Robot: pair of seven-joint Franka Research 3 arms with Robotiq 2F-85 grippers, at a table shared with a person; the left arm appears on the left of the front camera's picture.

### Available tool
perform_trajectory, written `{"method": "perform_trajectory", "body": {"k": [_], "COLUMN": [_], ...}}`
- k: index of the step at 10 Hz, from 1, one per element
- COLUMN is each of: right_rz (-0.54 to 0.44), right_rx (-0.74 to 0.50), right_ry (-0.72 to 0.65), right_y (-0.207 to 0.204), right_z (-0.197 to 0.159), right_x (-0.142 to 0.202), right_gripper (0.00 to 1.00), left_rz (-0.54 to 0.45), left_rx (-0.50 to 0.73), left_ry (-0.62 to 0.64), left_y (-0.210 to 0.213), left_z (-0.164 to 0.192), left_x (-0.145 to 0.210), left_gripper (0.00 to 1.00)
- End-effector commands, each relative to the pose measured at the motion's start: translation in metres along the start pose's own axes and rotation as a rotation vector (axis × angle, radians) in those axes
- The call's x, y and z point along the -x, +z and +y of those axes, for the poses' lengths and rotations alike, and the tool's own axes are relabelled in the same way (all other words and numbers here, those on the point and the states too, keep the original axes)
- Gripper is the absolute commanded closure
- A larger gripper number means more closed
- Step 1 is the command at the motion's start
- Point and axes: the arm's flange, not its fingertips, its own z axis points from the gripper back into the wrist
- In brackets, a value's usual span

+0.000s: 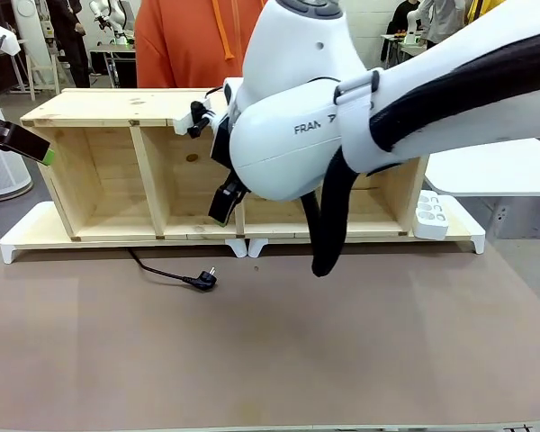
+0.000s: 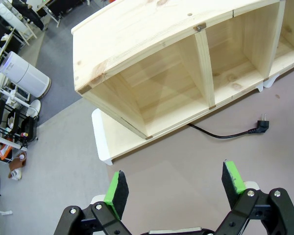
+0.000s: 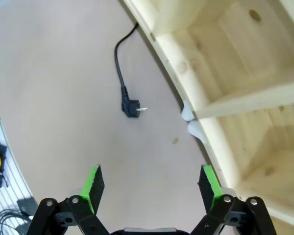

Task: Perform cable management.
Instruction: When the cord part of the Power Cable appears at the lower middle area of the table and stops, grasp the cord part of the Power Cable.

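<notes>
Cable (image 3: pixel 119 73) lies on the surface (image 3: pixel 63 122) ahead of the right end effector (image 3: pixel 151 176), wide open and empty, as is the left end effector (image 2: pixel 174 181).

Left tool (image 2: pixel 175 188), spread wide, over the brown table (image 2: pixel 152 166); black cable (image 2: pixel 225 135) flat beside the wooden shelf (image 2: pixel 152 54).

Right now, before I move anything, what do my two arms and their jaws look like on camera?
The right arm is a bulky, rounded white shell with dark FRAN lettering, and a thick black braided hose is clipped along it. On both arms, the jaws are black linkage fingers with silver pivot bolts, tipped with bright green pads.
</notes>
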Motion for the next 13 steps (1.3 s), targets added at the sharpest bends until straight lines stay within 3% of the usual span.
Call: {"method": "perform_trajectory", "body": {"k": [1,8,13], "right_rz": [0.013,0.046,0.025], "right_rx": [-0.061,-0.156,-0.11], "right_ry": [0.038,0.083,0.06], "right_y": [-0.01,-0.058,-0.046], "right_z": [-0.004,0.018,0.022], "right_x": [-0.008,-0.041,-0.031], "right_gripper": [0.0,0.0,0.0], "left_rz": [-0.009,-0.009,-0.009], "left_rx": [-0.007,-0.007,-0.007], "left_ry": [-0.013,-0.013,-0.013], "left_y": [0.0,0.0,0.0], "left_z": [0.001,0.001,0.001], "left_x": [-0.001,-0.001,-0.001], "left_gripper": [0.0,0.0,0.0]}}
